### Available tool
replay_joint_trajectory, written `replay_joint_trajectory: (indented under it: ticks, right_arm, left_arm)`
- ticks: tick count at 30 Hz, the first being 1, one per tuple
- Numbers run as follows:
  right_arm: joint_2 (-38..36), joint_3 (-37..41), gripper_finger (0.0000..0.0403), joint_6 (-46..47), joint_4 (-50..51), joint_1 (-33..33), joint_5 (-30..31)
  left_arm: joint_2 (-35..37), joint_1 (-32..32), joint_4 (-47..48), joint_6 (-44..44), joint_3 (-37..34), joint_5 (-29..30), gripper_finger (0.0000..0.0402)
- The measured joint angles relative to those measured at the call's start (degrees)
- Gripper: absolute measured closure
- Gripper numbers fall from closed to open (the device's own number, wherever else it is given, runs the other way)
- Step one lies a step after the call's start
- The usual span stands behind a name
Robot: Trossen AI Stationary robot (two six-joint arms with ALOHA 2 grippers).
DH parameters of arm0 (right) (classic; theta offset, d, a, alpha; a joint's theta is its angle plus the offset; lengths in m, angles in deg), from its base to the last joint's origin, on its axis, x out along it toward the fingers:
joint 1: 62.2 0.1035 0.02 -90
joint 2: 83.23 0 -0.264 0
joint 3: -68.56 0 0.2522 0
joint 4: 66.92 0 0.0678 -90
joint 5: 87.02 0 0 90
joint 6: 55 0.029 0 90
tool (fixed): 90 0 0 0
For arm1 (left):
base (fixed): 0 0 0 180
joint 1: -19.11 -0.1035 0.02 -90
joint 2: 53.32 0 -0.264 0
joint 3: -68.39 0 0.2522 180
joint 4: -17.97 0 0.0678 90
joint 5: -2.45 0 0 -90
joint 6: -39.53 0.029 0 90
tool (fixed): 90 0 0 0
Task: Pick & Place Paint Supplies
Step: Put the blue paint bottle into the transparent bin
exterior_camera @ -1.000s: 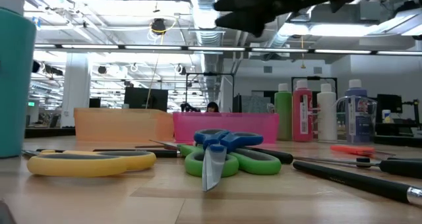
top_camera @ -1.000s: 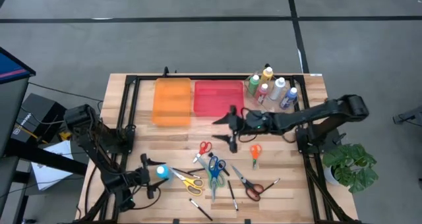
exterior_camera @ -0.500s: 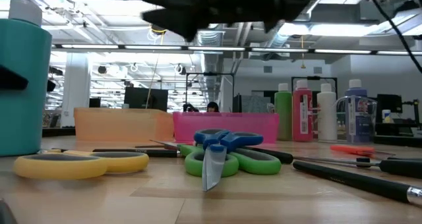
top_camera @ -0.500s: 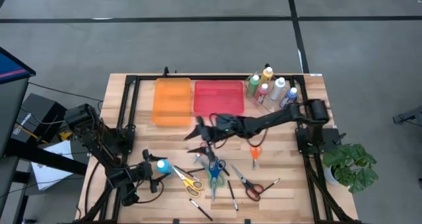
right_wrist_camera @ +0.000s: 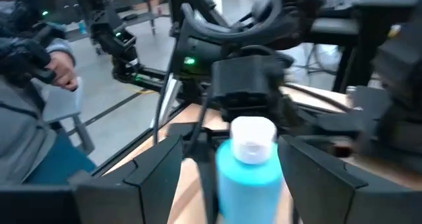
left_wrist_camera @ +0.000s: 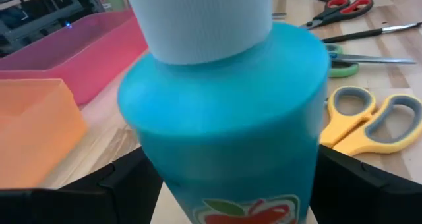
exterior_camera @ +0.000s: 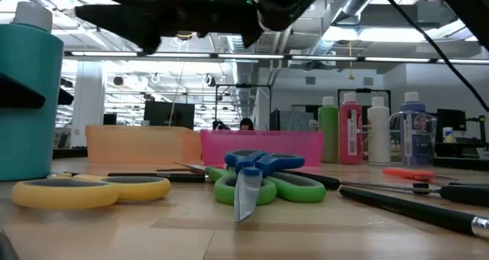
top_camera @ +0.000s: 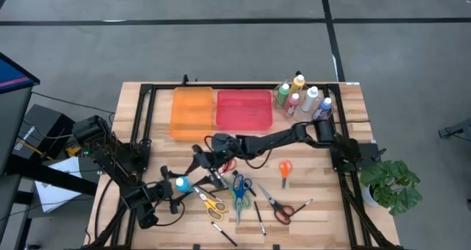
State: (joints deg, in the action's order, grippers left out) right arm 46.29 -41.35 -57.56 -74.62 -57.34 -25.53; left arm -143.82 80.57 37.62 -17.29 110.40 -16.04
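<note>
**Ana:** Where is the blue bottle (top_camera: 180,186)?

**Ben:** Upright between the fingers of the left claw (top_camera: 175,192), which pinches its body, over the front-left of the tabletop (top_camera: 316,206). The right claw (top_camera: 199,165) hangs just beyond it, fingers spread either side of the white cap (a handover, by the look of it).

**Ana:** How will it handle?

**Ben:** Likely light, smooth plastic that gives a little under pressure; the ribbed cap offers better purchase, but a hold on the body just below the shoulder seems safer against squeezing paint out.

**Ana:** And the containers?

**Ben:** Beyond the right claw sit an orange bin (top_camera: 192,113) and a pink bin (top_camera: 243,109), side by side, nothing visible inside either. Farther along, a clear holder (top_camera: 303,100) keeps the other bottles. Scissors (top_camera: 238,190) and brushes (top_camera: 260,217) lie loose nearby.
</note>
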Motion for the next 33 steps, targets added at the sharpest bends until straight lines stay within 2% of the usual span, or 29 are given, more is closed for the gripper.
replay_joint_trajectory:
  ticks: [6,14,20,27,33]
  right_arm:
    - [4.12,-6.19,0.0157,-0.42,2.37,0.42,-0.18]
    - [8.46,-12.63,0.0157,-0.45,3.75,0.37,-0.20]
    - [11.49,-17.30,0.0157,-0.44,6.76,0.33,-0.20]
    - [11.53,-18.01,0.0161,-0.66,9.03,0.30,-0.18]
    - [11.53,-18.00,0.0186,-0.92,9.31,0.27,-0.29]
  left_arm:
    - [0.00,-0.86,-0.05,0.16,0.00,-1.27,0.0092]
    - [0.00,-0.92,-3.70,8.39,0.02,-1.29,0.0092]
    - [0.00,-0.92,-3.85,8.56,0.02,-1.28,0.0092]
    - [0.00,-0.90,-3.82,8.56,0.02,-1.27,0.0092]
    - [0.00,-0.90,-3.82,8.56,0.02,-1.27,0.0092]
